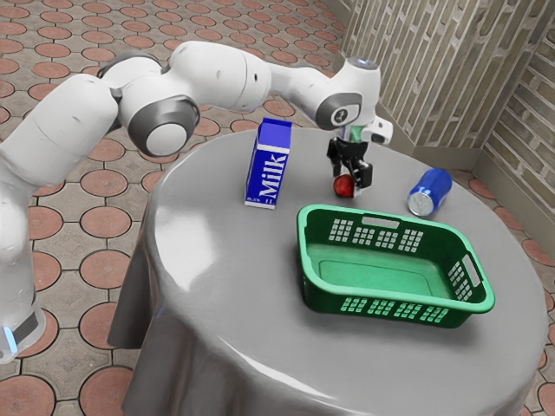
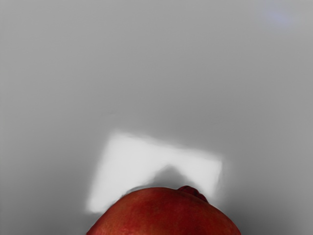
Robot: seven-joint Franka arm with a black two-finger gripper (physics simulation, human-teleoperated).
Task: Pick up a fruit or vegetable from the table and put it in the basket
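Low over the far part of the table, my gripper [image 1: 350, 177] is at a round red fruit [image 1: 344, 185], which looks like a pomegranate. Whether the gripper is open or shut on it cannot be made out. The red fruit [image 2: 164, 213] shows large at the wrist view's lower edge, its small crown visible, so it lies just under or within my hand. The green basket [image 1: 395, 303] stands on the table, nearer the exterior camera than the gripper, and its visible inside holds nothing.
A blue milk carton [image 1: 269, 165] stands upright toward the exterior view's left of the gripper. A blue can [image 1: 431, 191] lies on its side toward the exterior view's right, behind the basket's far rim. All rest on a round grey-covered table [image 1: 217, 295].
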